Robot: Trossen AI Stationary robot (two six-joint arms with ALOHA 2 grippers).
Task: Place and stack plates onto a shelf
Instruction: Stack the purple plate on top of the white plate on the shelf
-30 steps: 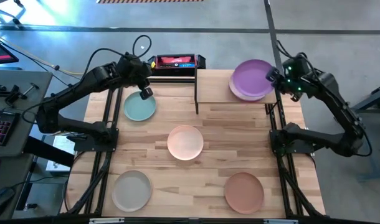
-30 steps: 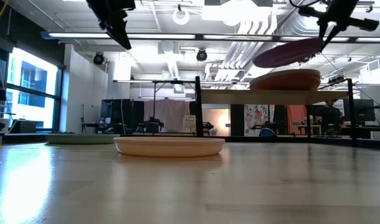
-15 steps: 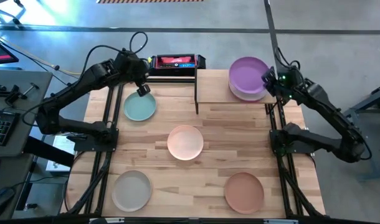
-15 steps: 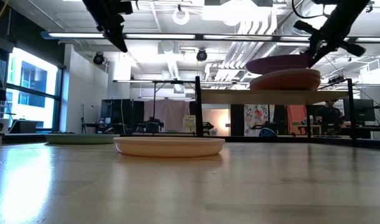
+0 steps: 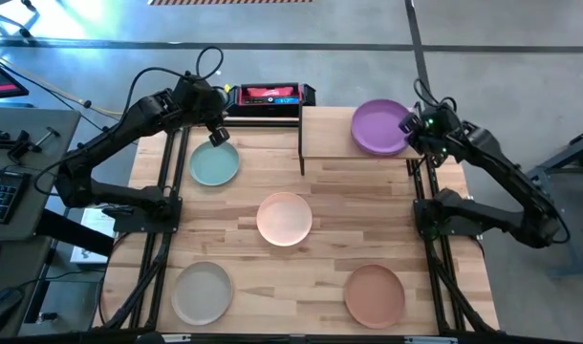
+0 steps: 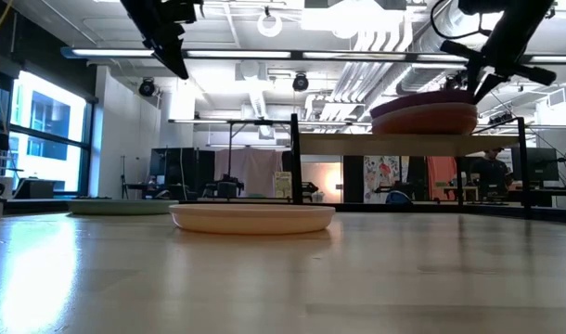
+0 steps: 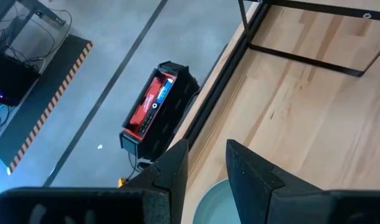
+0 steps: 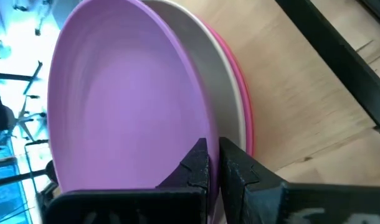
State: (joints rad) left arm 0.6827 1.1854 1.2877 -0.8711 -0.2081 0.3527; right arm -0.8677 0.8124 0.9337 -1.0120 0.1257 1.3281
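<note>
A purple plate point(image 5: 377, 127) lies on top of a cream plate point(image 8: 212, 74) and a pink plate point(image 8: 240, 118), stacked on the right part of the light wooden shelf point(image 5: 325, 143) at the table's far edge. My right gripper point(image 8: 213, 163) is shut on the purple plate's right rim. A teal plate point(image 5: 215, 165) rests flat on the table at the far left. My left gripper point(image 5: 218, 138) hovers open above its far edge, touching nothing. My right gripper pinches the purple plate's rim point(image 8: 191, 134) on the side toward the table's right edge, between its two fingers. The fingers come slanting down from the right. The plate lies about level on the stack point(image 6: 422, 116) on the shelf.
A peach plate point(image 5: 284, 218) sits mid-table, a beige plate point(image 5: 203, 291) near left and a terracotta plate point(image 5: 374, 293) near right. The shelf's left half is bare, with a black leg point(image 5: 301, 143) at its left end. A red-and-black box point(image 5: 268, 96) lies beyond the far edge.
My right gripper has come down and a little toward the table's left with the purple plate. The plate was tilted and held above the stack; now it lies about level on top of it.
</note>
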